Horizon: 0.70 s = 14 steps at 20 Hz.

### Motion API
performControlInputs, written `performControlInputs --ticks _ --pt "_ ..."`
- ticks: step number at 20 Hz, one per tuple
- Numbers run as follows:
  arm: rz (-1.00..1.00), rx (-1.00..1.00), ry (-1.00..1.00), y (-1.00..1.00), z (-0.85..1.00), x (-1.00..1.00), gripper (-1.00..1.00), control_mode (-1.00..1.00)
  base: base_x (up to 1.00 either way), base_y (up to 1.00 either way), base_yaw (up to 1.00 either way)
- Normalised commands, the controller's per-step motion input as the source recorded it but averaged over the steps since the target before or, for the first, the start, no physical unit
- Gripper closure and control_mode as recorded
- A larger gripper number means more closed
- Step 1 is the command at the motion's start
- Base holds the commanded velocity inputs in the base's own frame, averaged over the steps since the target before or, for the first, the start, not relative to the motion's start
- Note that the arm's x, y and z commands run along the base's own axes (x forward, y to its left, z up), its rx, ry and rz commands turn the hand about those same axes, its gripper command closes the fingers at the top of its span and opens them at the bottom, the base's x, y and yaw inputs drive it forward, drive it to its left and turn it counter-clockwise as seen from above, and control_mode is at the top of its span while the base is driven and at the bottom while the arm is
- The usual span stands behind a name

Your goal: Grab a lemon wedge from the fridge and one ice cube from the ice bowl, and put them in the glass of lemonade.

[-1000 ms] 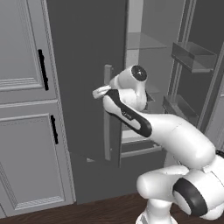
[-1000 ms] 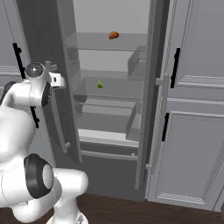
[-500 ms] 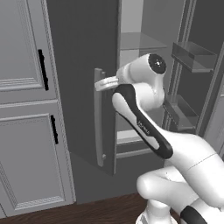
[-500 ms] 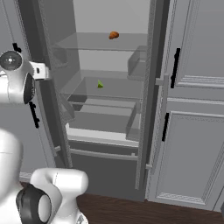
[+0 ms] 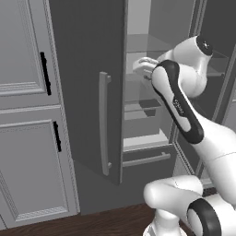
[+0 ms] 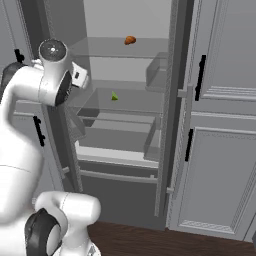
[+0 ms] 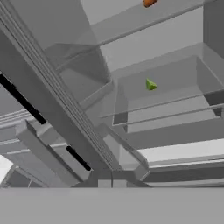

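Left: fridge [image 5: 87, 83] door swung wide, bar handle [image 5: 104, 124] facing out. The gripper [image 5: 144, 67] is at the opening, level with the middle shelf, jaws together and holding nothing.

Centre: lemon wedge [image 6: 114, 96] lies alone on the middle glass shelf [image 6: 130, 97], well apart from the gripper; hand view shows it too [image 7: 150, 84].

Higher right: small orange fruit [image 6: 130, 40] on the top shelf, not wanted.

Judgement: the wedge is tiny, light, soft, probably slick. Jaws must part first. Pinch across the flat cut faces, gently, low near the glass; a tapered edge likely squirts out.
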Motion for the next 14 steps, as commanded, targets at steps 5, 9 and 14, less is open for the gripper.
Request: performControlInputs --ticks 5,9,14 --pt "-0.03 0.29 0.17 -0.27 -0.59 0.63 1.0 -1.0 0.0 0.0 0.0" --pt "0.0 0.17 0.16 0.04 -0.71 0.67 -1.0 -1.0 0.0 0.0 0.0" --pt "0.13 0.02 0.2 0.32 -0.45 0.6 -1.0 -1.0 0.0 0.0 0.0"
